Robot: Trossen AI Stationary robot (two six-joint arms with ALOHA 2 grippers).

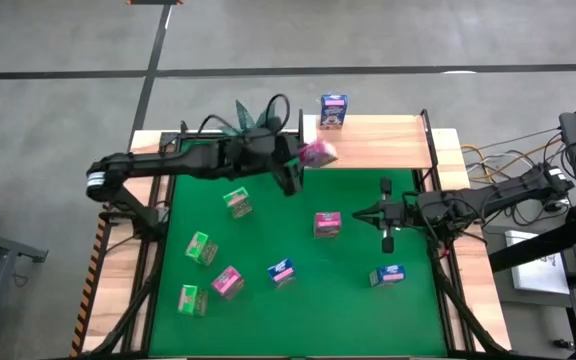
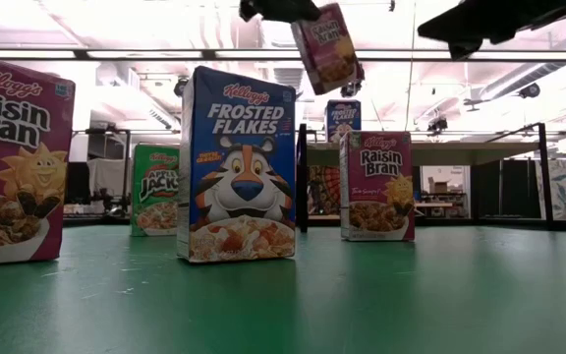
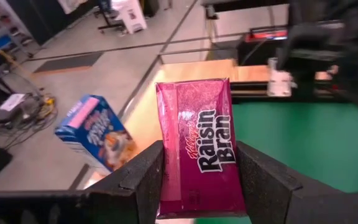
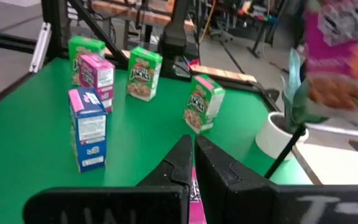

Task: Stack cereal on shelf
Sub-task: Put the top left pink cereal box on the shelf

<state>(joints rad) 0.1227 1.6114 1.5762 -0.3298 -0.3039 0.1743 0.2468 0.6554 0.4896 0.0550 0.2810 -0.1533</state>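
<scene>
A pink Raisin Bran cereal box (image 3: pixel 197 143) hangs in the air by the shelf's left end, with my left gripper (image 1: pixel 303 160) shut on it. The shelf (image 1: pixel 388 140), a light-wood board, lies at the mat's far edge. A blue cereal box (image 1: pixel 333 110) stands on its left end. More cereal boxes stand on the green mat: green ones (image 1: pixel 236 202) (image 1: pixel 200 247) (image 1: pixel 193 299), pink ones (image 1: pixel 227 282) (image 1: pixel 327 224) and blue ones (image 1: pixel 281 271) (image 1: pixel 388 275). My right gripper (image 1: pixel 360 213) hovers shut and empty over the mat's right side. My left gripper pinches the pink box between its two fingers (image 3: pixel 143 180), which lie on two opposite faces either side of the lettered panel (image 3: pixel 213 149). The fingers reach roughly level from the table's left. The box is lifted clear of mat and shelf and tilts in the low view (image 2: pixel 324 44).
A potted plant (image 4: pixel 278 134) stands at the table's far left corner beside the shelf. Thin black uprights (image 1: pixel 426 135) edge the shelf. Cables and equipment (image 1: pixel 568 170) sit off the table's right side.
</scene>
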